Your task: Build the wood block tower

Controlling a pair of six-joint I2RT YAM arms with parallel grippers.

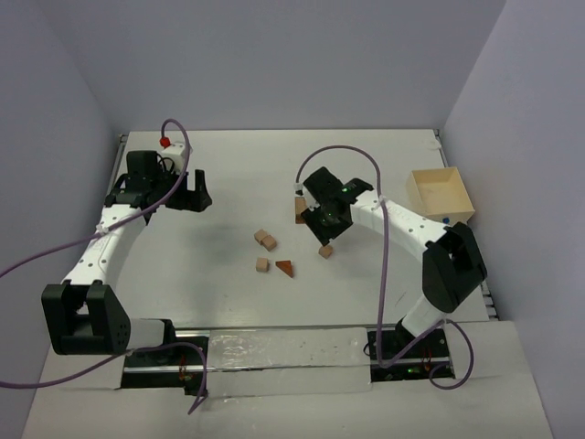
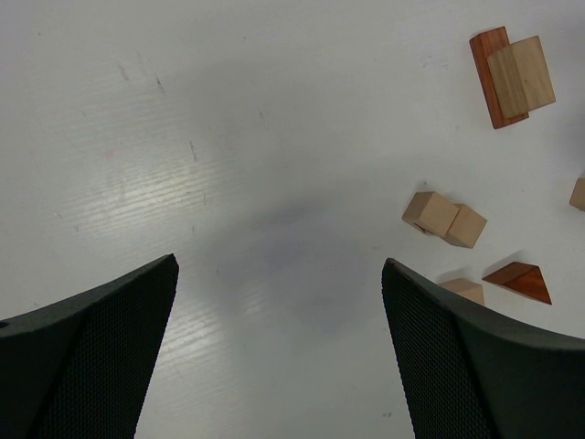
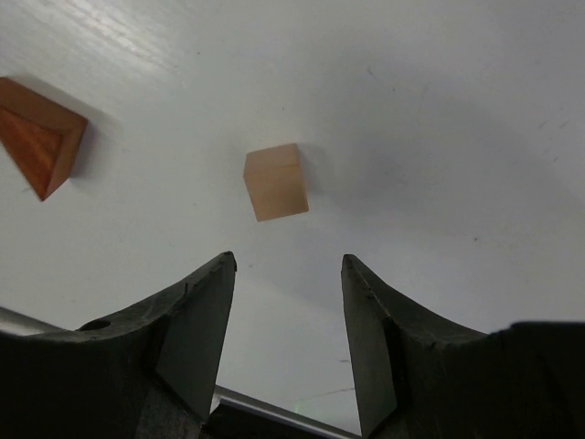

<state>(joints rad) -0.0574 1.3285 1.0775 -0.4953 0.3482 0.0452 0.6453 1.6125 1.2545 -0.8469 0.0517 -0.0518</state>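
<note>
Loose wood blocks lie mid-table: two touching tan cubes (image 1: 265,240), one tan cube (image 1: 262,265), a reddish-brown wedge (image 1: 285,268) and a tan cube (image 1: 325,251). A tan block rests on a reddish-brown block (image 2: 512,73); in the top view this pair (image 1: 300,208) sits beside the right arm's head, partly hidden. My right gripper (image 3: 288,261) is open just short of the lone cube (image 3: 276,181), nothing between its fingers; the wedge (image 3: 37,133) lies to its left. My left gripper (image 2: 280,263) hangs wide open over bare table, left of the cubes (image 2: 443,218).
A large pale wooden box (image 1: 440,194) stands at the far right, behind the right arm. A red knob (image 1: 165,142) sits at the back left by the left arm's cable. Walls close the table on three sides.
</note>
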